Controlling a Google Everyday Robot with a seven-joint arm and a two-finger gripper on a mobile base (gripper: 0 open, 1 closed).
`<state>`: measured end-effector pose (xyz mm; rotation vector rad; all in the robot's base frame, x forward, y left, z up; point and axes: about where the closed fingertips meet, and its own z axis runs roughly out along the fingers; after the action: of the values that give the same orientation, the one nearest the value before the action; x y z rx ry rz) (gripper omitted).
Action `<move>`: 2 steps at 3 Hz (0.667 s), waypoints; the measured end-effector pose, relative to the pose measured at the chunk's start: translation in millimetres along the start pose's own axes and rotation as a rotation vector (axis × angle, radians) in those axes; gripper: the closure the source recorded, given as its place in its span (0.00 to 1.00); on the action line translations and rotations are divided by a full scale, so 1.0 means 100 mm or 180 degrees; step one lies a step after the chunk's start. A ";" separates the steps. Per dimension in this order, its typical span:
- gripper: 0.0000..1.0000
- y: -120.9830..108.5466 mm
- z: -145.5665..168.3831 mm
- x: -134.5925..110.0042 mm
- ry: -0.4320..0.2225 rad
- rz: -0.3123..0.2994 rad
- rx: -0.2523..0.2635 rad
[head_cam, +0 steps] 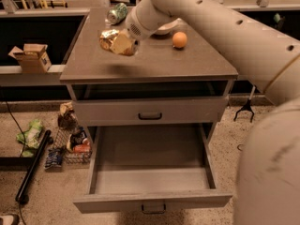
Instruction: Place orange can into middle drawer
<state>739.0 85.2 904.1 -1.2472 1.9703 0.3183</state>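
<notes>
The orange can [108,38], crushed and golden, is held in my gripper [121,45] just above the left part of the grey cabinet top [187,64]. Its shadow falls on the top below it. The gripper is shut on the can, and the white arm reaches in from the upper right. The middle drawer [150,178] is pulled out towards me below a closed drawer front [150,111]. It is open and nothing shows inside. The can is well behind and above it.
A green-and-silver can [117,12] lies at the back left of the top. A round orange fruit [179,40] and a white bowl [165,30] sit behind the arm. A cardboard box [30,57], a basket of snack packets [70,142] and a black pole [33,165] are at the left.
</notes>
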 end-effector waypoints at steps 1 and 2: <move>1.00 0.20 -0.35 0.65 -0.0063 0.0221 -0.0013; 1.00 0.22 -0.34 0.62 -0.0070 0.0208 -0.0020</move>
<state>690.8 36.0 878.7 -1.1804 1.9956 0.3696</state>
